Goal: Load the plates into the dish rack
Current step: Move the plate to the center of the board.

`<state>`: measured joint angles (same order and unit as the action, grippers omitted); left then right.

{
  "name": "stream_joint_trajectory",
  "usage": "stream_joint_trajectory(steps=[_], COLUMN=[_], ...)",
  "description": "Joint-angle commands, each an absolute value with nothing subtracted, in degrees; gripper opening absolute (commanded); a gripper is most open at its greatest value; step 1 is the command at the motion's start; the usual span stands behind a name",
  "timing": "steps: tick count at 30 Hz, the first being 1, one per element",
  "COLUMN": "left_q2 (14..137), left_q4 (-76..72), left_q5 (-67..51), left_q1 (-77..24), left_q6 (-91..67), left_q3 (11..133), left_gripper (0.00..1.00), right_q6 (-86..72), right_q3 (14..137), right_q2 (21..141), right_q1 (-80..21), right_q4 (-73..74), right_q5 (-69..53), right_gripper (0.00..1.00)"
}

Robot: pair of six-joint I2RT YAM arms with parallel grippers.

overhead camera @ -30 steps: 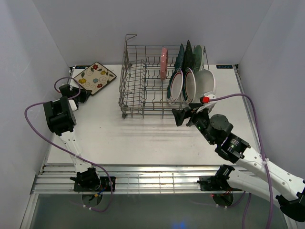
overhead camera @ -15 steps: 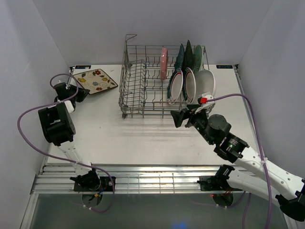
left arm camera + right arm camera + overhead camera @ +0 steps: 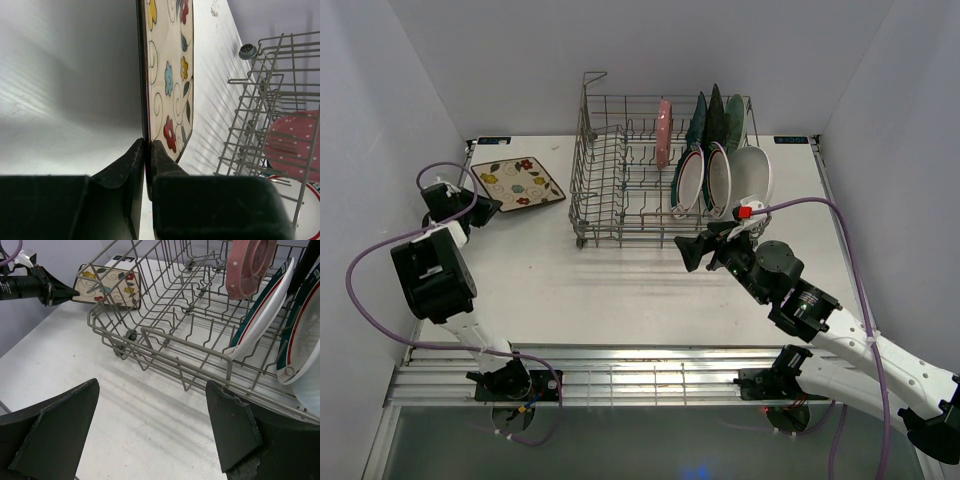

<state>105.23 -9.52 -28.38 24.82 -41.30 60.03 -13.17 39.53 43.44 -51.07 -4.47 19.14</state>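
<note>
My left gripper [image 3: 480, 206] is shut on the near edge of the cream floral square plate [image 3: 517, 184], which is held off the table at the far left. In the left wrist view the gripper [image 3: 147, 143] pinches the plate [image 3: 167, 75] edge-on. The grey wire dish rack [image 3: 582, 160] stands to its right. A pink dotted plate [image 3: 663, 132], two green-rimmed white plates [image 3: 690, 178], a plain white plate [image 3: 752, 175] and dark teal and mint plates [image 3: 717, 115] stand upright in it. My right gripper [image 3: 695, 250] hangs open in front of the rack [image 3: 185, 343], holding nothing [image 3: 152, 390].
The rack's left half holds only bare tines [image 3: 165, 290]. White walls close in the table on the left, back and right. Purple cables loop from both arms. Aluminium rails [image 3: 620, 375] run along the near edge.
The left arm has swung back and to the left, and the floral plate has turned and shifted nearer with it. The right gripper has edged slightly left.
</note>
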Motion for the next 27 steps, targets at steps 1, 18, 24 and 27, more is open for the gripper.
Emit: stream_joint_trajectory(steps=[1,18,24,27], left_q2=[98.0,102.6,101.4,101.8], left_q4=[-11.3,-7.6,-9.0,-10.0], left_q5=[-29.1,-35.1,-35.1,-36.8], left_q1=[26.1,31.6,32.4,33.1], left_q6=[-37.0,-33.5,-31.2,-30.7], left_q3=[58.6,57.7,56.3,56.2], left_gripper=[0.00,0.00,0.00,0.00], right_q6=[-14.1,-14.5,-14.6,-14.7], right_q3=[39.8,40.1,39.7,39.7], right_q2=[42.4,43.8,43.9,43.9], right_q1=[-51.3,-51.4,-51.4,-51.4], right_q4=[-6.9,-7.3,-7.6,-7.8], right_q5=[17.8,16.0,15.3,15.0], right_gripper=[0.92,0.92,0.92,0.92])
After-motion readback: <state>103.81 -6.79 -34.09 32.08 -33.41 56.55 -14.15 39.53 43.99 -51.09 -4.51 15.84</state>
